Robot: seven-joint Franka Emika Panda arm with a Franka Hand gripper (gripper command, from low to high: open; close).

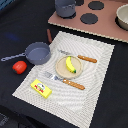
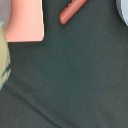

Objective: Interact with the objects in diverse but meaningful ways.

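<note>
Black cloth covers the table (image 1: 15, 22), and on it a striped mat (image 1: 95, 85) lies skewed, carrying most of the toy pieces. The gripper shows in neither view, so its opening and any hold cannot be told; the wrist view shows only dark cloth, a pink board corner (image 2: 25, 20) and the brown sausage (image 2: 72, 11), which there runs on a diagonal. In the exterior view the sausage (image 1: 49, 35) lies on the black cloth just off the mat's far corner, its long axis running roughly away from the camera. The yellow banana (image 1: 70, 64) rests on a round wooden plate (image 1: 60, 70), slanted. The grey long-handled pan (image 1: 37, 52) sits at the mat's edge, handle pointing to the exterior view's left; the red tomato (image 1: 19, 67) is just off the mat near it. The yellow block (image 1: 41, 88) lies near the mat's near edge. The grey two-handled pot (image 1: 65, 7) stands on the toy stove (image 1: 107, 27). Open black cloth lies to the exterior view's left
</note>
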